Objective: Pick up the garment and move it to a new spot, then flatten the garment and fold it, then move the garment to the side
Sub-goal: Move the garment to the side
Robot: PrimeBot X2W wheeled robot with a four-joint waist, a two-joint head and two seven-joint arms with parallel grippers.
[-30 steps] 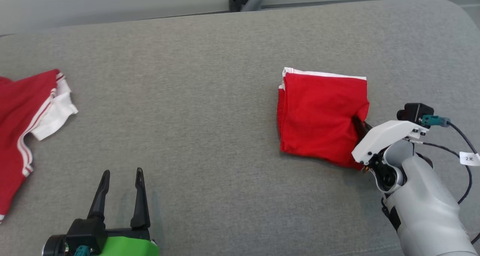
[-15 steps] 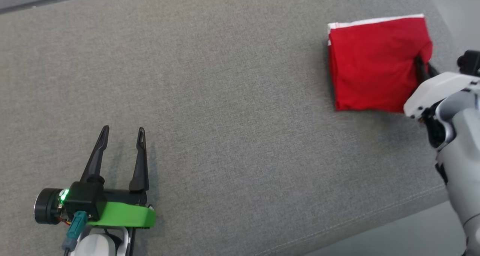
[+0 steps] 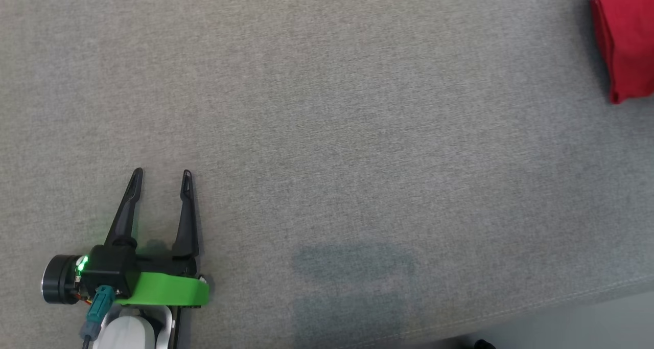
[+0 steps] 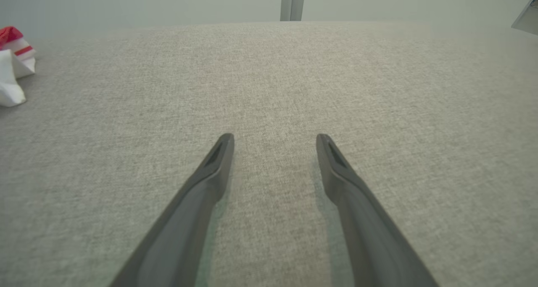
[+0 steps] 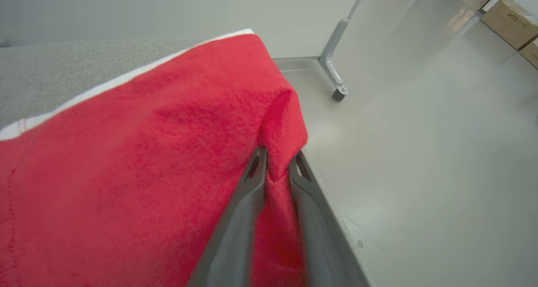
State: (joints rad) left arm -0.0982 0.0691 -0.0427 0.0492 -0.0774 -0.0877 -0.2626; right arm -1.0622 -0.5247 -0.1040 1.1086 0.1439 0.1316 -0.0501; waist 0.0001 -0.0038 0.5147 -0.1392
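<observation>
I see a grey fabric-covered table [image 3: 327,134]. The folded red garment [image 3: 626,37] lies by its right edge, and a red-and-white cloth [image 4: 12,68] lies far off at its left.

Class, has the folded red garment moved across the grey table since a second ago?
Yes. The folded red garment, pinched by the right gripper, has slid rightward to the right edge of the grey table; the camera panned too.

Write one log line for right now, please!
stage: move to side | right gripper: opening, letting go of red garment | left gripper: open, empty
</observation>
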